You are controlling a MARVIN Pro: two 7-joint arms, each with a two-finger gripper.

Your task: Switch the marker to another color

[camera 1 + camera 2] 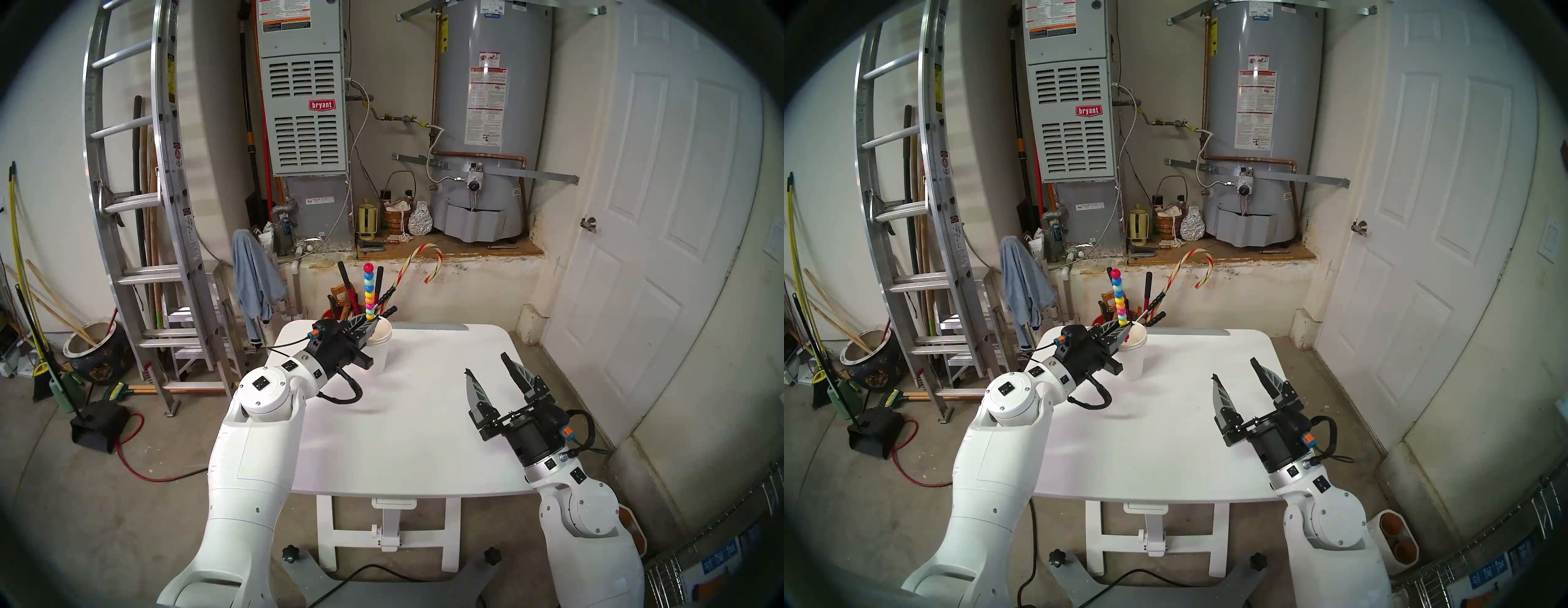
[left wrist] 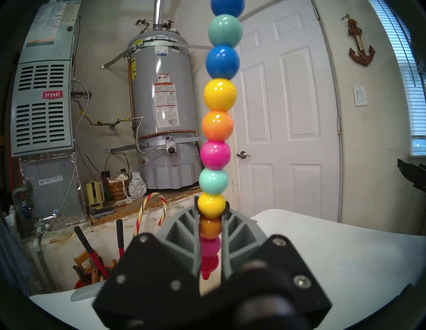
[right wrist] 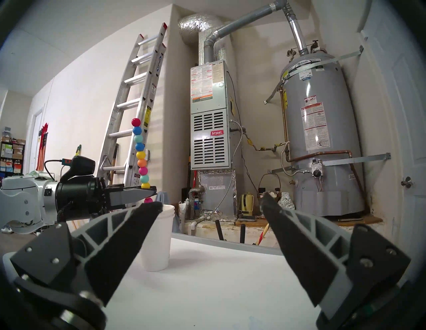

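Note:
The marker (image 1: 369, 293), a slim stack of red, blue, teal, yellow, orange and pink beads, stands upright. My left gripper (image 1: 372, 323) is shut on its lower beads, just over the mouth of a white paper cup (image 1: 379, 346) at the table's far left. In the left wrist view the marker (image 2: 217, 126) rises from between the closed fingers (image 2: 184, 230), its pink tip below them. My right gripper (image 1: 486, 364) hangs open and empty over the table's right side, well apart from the cup. From the right wrist, the marker (image 3: 140, 156) and cup (image 3: 156, 239) show at left.
The white table (image 1: 424, 424) carries only the cup. Behind its far edge a bucket holds black- and red-handled tools (image 1: 345, 284) and a striped candy cane (image 1: 424, 263). A ladder (image 1: 140, 191) leans at left and a white door (image 1: 662, 254) stands at right.

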